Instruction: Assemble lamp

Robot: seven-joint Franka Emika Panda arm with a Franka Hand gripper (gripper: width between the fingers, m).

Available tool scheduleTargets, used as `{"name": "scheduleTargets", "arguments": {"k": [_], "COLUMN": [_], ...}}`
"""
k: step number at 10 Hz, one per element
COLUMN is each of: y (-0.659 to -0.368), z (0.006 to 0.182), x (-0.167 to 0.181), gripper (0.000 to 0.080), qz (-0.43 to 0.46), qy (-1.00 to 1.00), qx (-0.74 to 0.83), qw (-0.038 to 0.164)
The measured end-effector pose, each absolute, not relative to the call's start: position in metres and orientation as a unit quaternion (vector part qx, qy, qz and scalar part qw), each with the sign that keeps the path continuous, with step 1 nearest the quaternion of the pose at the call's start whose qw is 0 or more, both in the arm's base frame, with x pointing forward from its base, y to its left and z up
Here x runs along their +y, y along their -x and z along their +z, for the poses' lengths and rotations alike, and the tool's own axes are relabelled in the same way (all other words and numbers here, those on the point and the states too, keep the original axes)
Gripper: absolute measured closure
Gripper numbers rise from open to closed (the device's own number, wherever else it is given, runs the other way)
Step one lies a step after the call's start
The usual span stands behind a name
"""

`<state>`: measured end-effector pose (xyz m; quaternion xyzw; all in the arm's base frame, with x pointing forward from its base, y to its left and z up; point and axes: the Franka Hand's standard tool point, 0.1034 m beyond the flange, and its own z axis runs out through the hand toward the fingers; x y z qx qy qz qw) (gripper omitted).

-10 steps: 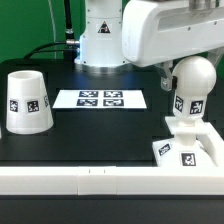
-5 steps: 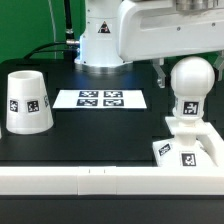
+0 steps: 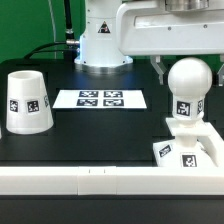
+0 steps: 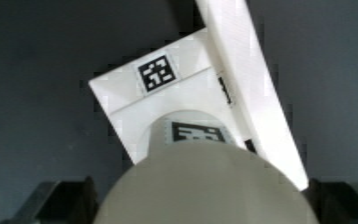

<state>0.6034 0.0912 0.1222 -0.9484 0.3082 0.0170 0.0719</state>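
The round bulb (image 3: 190,80) stands upright on its stem in the flat square base (image 3: 186,150) at the exterior view's right. My gripper (image 3: 187,64) is open and straddles the top of the bulb, with a finger (image 3: 160,69) showing on each side of it. In the wrist view the bulb (image 4: 194,180) fills the space between my fingers (image 4: 64,198), with small dark gaps on either side, and the base (image 4: 167,85) lies below. The tapered shade (image 3: 27,100) stands alone at the exterior view's left.
The marker board (image 3: 100,98) lies flat at the table's middle back. The robot's white pedestal (image 3: 100,45) stands behind it. A low white wall (image 3: 80,181) runs along the front edge, and the base sits against it.
My gripper and hand have turned. The bulb has turned; the base and shade have not moved.
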Motion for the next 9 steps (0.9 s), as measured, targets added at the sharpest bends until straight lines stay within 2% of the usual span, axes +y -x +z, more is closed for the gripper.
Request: {"name": "scheduleTargets", "arguments": {"k": [2,6,7,9], "y": [-0.6039,-0.6082,-0.6081,-0.6094], "z": [0.1223,0.122,0.122,0.1245], "x": [0.093,0.0916,0.0915,0.0917], "gripper": [0.0222,0.0222,0.0125,0.0106], "qz": [0.027,0.025,0.024,0.021], "qy": [0.913,0.916,0.923,0.946], "qx": [0.399,0.392,0.375,0.313], "qw": [0.08,0.082,0.082,0.083]}}
